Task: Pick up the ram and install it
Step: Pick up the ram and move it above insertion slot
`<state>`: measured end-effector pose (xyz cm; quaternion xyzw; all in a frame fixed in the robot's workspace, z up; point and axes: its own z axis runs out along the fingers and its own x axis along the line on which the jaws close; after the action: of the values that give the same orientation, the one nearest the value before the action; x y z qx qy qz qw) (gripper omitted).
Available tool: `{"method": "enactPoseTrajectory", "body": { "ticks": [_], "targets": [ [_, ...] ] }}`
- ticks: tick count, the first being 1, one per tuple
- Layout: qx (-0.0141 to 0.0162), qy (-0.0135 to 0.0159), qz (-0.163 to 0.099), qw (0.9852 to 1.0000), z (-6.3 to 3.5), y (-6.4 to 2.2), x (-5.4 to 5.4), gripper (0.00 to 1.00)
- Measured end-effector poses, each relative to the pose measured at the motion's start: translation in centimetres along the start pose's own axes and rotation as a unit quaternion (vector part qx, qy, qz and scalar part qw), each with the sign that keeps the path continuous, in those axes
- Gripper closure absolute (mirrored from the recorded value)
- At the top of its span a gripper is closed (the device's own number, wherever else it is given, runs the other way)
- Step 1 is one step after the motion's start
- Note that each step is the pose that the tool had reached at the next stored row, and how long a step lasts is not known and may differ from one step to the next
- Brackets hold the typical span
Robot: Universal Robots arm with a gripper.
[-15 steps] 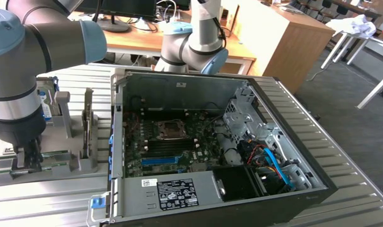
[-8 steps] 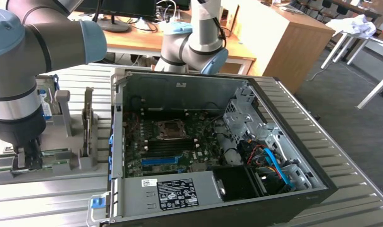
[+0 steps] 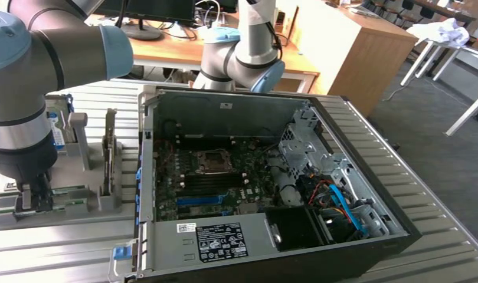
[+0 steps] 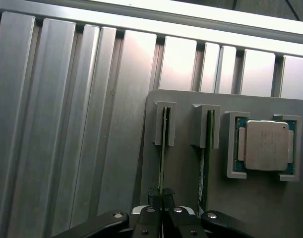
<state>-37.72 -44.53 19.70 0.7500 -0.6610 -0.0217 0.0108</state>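
Note:
The ram (image 4: pixel 162 158) stands on edge in a slot of the grey parts holder (image 4: pixel 183 171), seen as a thin green strip. My gripper (image 4: pixel 162 197) is shut on its upper edge, with both black fingertips pressed against it. In the exterior view my gripper (image 3: pixel 34 197) reaches straight down into the holder (image 3: pixel 81 206) at the exterior view's left, beside the open computer case (image 3: pixel 262 177). The motherboard's memory slots (image 3: pixel 211 184) lie in the middle of the case, below the processor socket (image 3: pixel 213 161).
A second green stick (image 4: pixel 209 148) stands in the neighbouring slot, and a square silver processor (image 4: pixel 267 145) sits in a pocket beside it. Upright cards (image 3: pixel 110 150) stand in the holder near my arm. Another robot arm (image 3: pixel 243 59) stands behind the case. The table is ribbed aluminium (image 4: pixel 67 124).

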Motion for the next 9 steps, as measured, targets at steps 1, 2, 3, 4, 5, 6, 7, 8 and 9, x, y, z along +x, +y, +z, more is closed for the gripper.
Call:
{"method": "enactPoseTrajectory", "body": {
  "ticks": [1, 2, 3, 4, 5, 6, 7, 8, 9],
  "targets": [
    [-0.0001, 0.0004, 0.000, 1.0000, 0.00, 0.00, 0.00, 0.87],
    [-0.0001, 0.0010, 0.000, 1.0000, 0.00, 0.00, 0.00, 0.87],
    [-0.0001, 0.0017, 0.000, 1.0000, 0.01, 0.00, 0.00, 0.87],
    [-0.0002, 0.0023, 0.000, 1.0000, 0.00, 0.00, 0.00, 0.87],
    [-0.0003, 0.0027, 0.000, 1.0000, -0.04, 0.00, 0.00, 0.87],
    [-0.0004, 0.0031, 0.000, 1.0000, -0.09, 0.00, 0.00, 0.87],
    [-0.0004, 0.0033, 0.000, 1.0000, -0.16, 0.00, 0.00, 0.87],
    [-0.0004, 0.0035, 0.000, 1.0000, -0.26, 0.01, 0.00, 0.87],
    [-0.0004, 0.0036, 0.000, 1.0000, -0.36, 0.01, -0.01, 0.87]
  ]
}}
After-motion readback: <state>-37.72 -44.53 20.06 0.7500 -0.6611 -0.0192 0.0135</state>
